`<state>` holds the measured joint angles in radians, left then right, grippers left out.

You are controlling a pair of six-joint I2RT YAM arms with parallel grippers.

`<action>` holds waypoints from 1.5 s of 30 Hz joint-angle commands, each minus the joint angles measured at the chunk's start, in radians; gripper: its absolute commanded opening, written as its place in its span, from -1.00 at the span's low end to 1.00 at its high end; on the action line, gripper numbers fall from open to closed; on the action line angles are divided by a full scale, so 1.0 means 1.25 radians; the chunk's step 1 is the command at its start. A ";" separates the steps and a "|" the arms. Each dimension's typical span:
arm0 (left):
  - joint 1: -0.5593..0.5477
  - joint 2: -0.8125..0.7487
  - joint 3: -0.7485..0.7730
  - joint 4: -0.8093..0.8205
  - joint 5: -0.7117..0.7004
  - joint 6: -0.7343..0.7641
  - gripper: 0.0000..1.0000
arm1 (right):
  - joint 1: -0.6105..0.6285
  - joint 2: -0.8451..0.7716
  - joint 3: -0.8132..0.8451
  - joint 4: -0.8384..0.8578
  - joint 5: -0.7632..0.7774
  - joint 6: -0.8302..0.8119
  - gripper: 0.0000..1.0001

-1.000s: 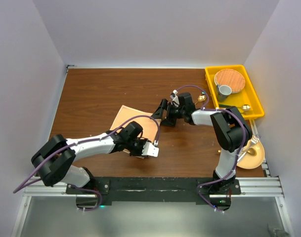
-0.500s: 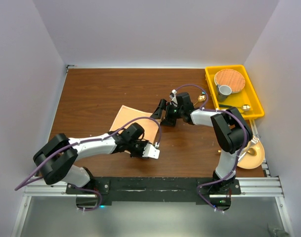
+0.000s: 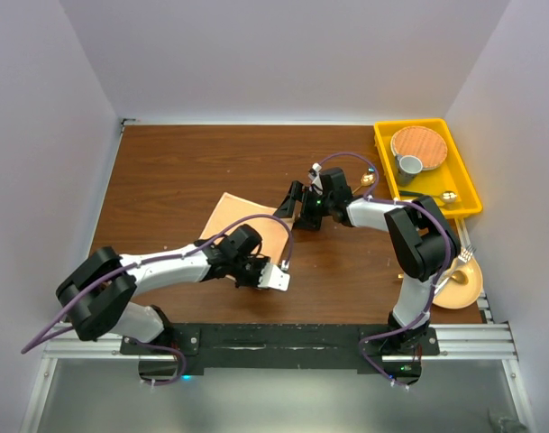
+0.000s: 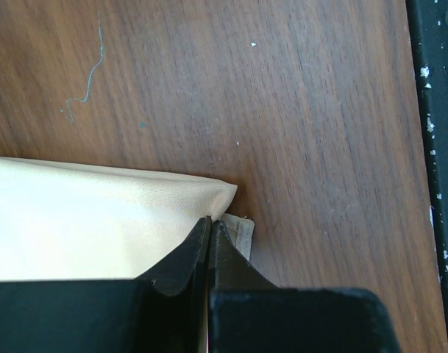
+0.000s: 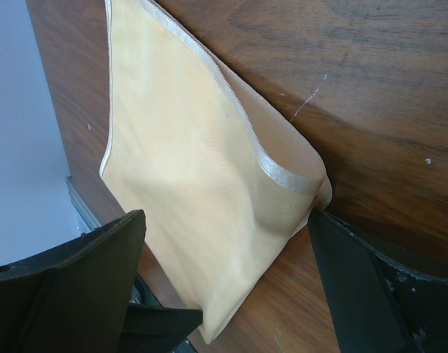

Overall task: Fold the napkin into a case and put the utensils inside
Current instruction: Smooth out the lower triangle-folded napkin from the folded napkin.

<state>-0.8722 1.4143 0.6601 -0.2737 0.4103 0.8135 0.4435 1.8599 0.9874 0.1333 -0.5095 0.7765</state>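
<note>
The peach napkin [image 3: 236, 216] lies folded in layers on the brown table, left of centre. My left gripper [image 4: 211, 222] is at the napkin's [image 4: 98, 220] near corner, shut on the cloth, and a bit of hem pokes out beside the tips. At the napkin's [image 5: 201, 191] far corner my right gripper [image 5: 224, 283] stands open, one finger on each side of it. A gold spoon [image 3: 369, 179] lies beside the yellow tray. Another gold piece [image 3: 449, 196] is inside the tray. A silver fork [image 3: 461, 260] rests on the tan plate. In the top view the left gripper [image 3: 274, 276] is near the front edge.
A yellow tray [image 3: 382, 144] at the back right holds a wood-toned plate [image 3: 418, 142] and a grey cup [image 3: 408, 166]. A tan plate [image 3: 468, 287] sits at the right front edge. Black rail [image 3: 283, 338] runs along the front.
The left gripper's jaws have closed on the napkin's near corner. Both arms have barely shifted and the right gripper has stayed open.
</note>
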 commanded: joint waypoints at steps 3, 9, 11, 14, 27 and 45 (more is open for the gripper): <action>-0.004 -0.048 0.009 -0.029 0.010 0.000 -1.00 | -0.001 -0.003 0.010 -0.067 0.079 -0.047 0.97; -0.004 -0.053 0.005 -0.055 0.012 -0.002 -1.00 | 0.002 -0.002 0.014 -0.074 0.082 -0.054 0.97; -0.004 -0.055 -0.005 -0.060 0.010 0.002 -1.00 | 0.004 -0.002 0.016 -0.076 0.082 -0.057 0.97; -0.004 -0.052 -0.015 -0.058 0.006 0.003 -1.00 | 0.006 -0.002 0.018 -0.078 0.085 -0.059 0.96; -0.003 -0.106 -0.009 -0.110 0.007 -0.011 -1.00 | 0.015 -0.007 0.025 -0.093 0.098 -0.081 0.97; 0.039 -0.053 -0.019 -0.086 0.036 -0.062 -0.29 | 0.024 -0.072 0.100 -0.214 0.032 -0.184 0.96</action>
<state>-0.8623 1.3548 0.6094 -0.3355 0.4168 0.7704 0.4717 1.8404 1.0351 0.0059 -0.4595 0.6483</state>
